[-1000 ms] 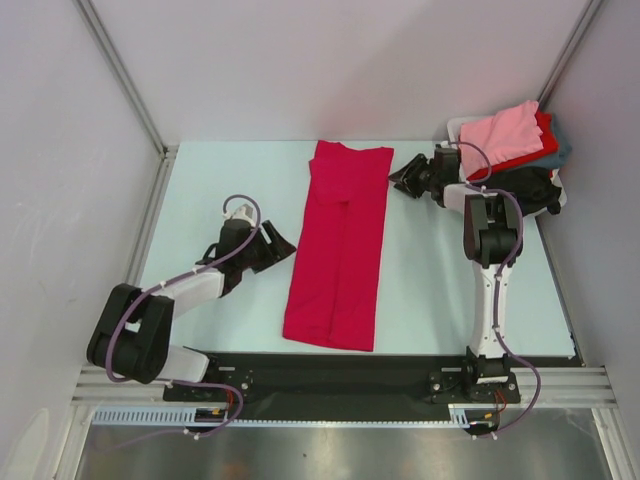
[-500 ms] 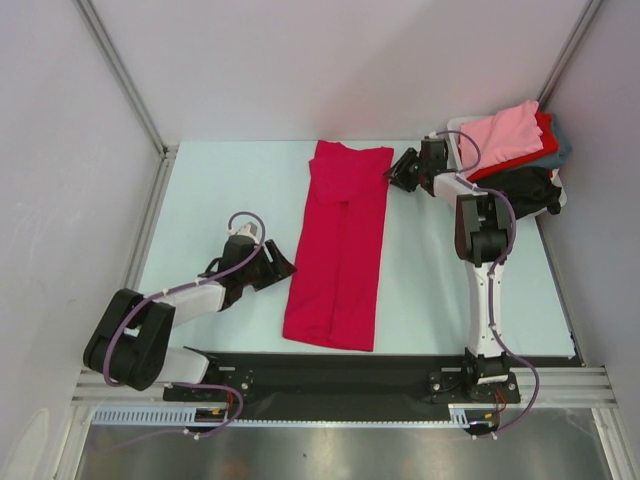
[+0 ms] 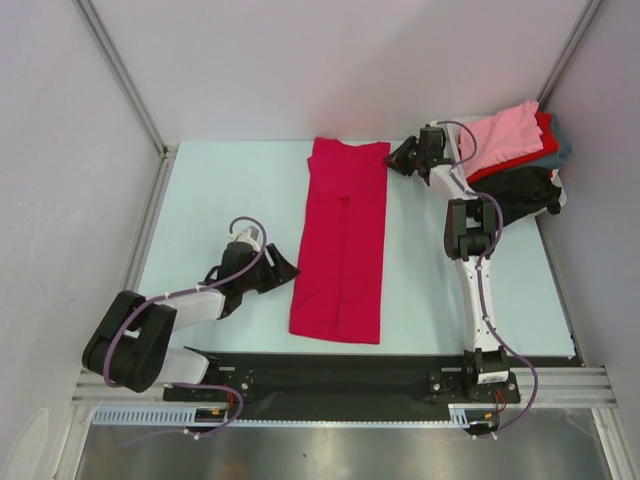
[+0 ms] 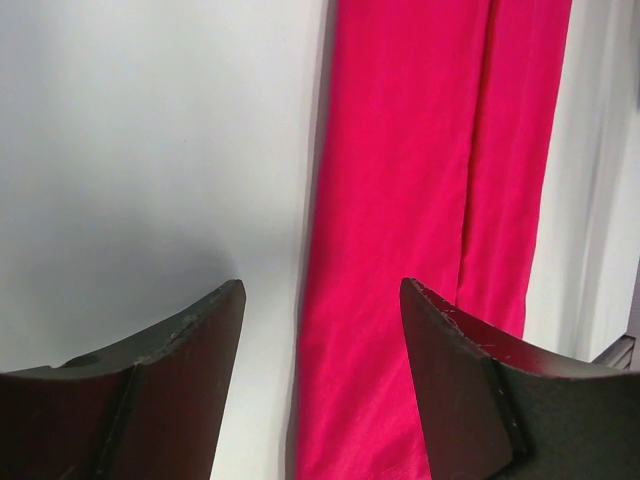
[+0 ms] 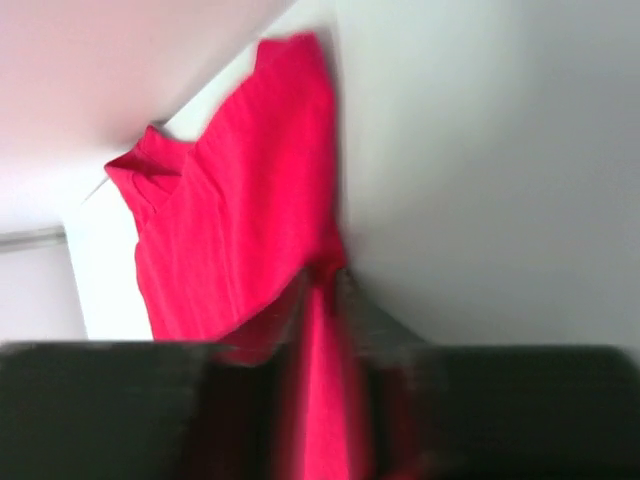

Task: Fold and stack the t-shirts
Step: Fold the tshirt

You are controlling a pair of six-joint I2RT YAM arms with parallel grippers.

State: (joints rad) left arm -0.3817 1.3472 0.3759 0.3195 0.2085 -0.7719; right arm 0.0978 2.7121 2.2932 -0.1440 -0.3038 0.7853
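A crimson-magenta t-shirt, folded into a long strip, lies flat down the middle of the table. My left gripper is open and low at the strip's near left edge. In the left wrist view the edge of the shirt runs between the spread fingers of the left gripper. My right gripper is at the shirt's far right corner. In the blurred right wrist view its fingers are nearly together with the shirt's cloth between them.
A pile of t-shirts sits at the far right corner: light pink on top, red, grey-teal and black under it. Walls close in the table on the left, back and right.
The right gripper moved further back onto the shirt's far right corner and closed there. The shirt shifted slightly right. The left gripper slid nearer and right to the shirt's left edge.
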